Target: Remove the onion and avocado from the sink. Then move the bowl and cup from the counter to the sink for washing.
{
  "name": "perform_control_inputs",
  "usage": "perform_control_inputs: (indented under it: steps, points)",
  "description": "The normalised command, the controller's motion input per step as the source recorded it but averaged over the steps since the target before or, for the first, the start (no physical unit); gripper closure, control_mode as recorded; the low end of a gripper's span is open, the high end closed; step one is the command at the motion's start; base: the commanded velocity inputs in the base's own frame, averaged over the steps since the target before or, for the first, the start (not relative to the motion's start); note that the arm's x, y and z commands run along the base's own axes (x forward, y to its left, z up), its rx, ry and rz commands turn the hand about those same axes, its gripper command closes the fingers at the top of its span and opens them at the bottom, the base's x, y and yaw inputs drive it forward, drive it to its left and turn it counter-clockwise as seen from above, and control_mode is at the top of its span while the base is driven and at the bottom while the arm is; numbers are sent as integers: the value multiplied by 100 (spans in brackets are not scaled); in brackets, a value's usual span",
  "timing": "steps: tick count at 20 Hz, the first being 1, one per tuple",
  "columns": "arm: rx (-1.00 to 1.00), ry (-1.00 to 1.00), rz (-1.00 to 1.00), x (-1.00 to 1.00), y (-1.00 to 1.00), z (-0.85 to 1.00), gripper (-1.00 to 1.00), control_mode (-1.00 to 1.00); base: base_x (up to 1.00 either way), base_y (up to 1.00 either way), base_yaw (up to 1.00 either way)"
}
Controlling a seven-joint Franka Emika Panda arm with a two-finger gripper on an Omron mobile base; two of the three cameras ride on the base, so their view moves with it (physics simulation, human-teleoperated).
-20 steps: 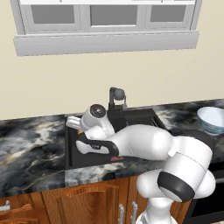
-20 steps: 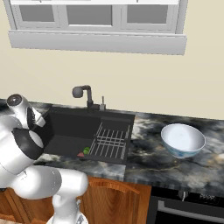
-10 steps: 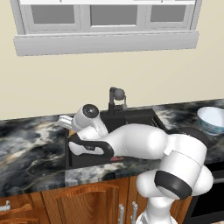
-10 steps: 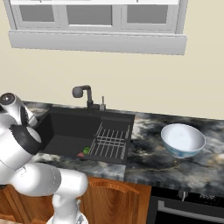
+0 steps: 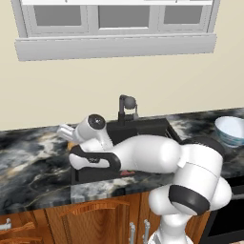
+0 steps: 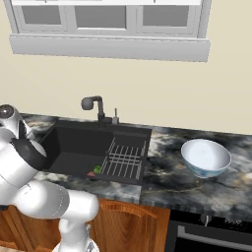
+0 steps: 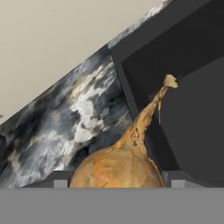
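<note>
the onion point(image 7: 118, 164), a tan-orange bulb with a thin stem tail pointing up and away, sits right between the gripper point(image 7: 114, 183) tips in the hand view, with a grey finger pad point(image 7: 61, 180) showing at each side of it. the jaws stand wide, closed around the bulb, so the tool has hold of the onion. behind it runs the edge where the marbled counter point(image 7: 65, 118) meets the black wall of the sink point(image 7: 192, 78), with the bulb over the counter side and its stem reaching across that edge.

from the left base view the hand point(image 5: 71, 133) sits at the left rim of the sink point(image 5: 143, 127), over the counter point(image 5: 33, 162), with the white arm point(image 5: 143, 155) stretched low across the basin.

down in the basin, in the right base view, a small dark green avocado point(image 6: 97, 169) lies near the front wall, just beside the wire rack point(image 6: 125, 160), with a small red thing point(image 6: 90, 173) touching or nearly touching it. the dark faucet point(image 6: 93, 106) stands at the back rim. the wide white bowl point(image 6: 205, 157) with a bluish lower outside rests on the counter well to the right of the sink.
</note>
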Motion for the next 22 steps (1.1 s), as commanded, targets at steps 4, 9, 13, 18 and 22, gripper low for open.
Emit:
perform_control_inputs:
  steps: [4,9,13,18,22]
  points:
    - [1,5,0,-16,23,0,100,-100,0,0,0]
    - [0,8,0,-17,20,1,100,-100,0,0,0]
    - [0,9,0,-15,20,1,100,-100,0,0,0]
    - [0,2,0,-9,18,-2,100,-100,0,0,0]
    - [-6,0,0,-6,17,-7,100,-100,0,0,0]
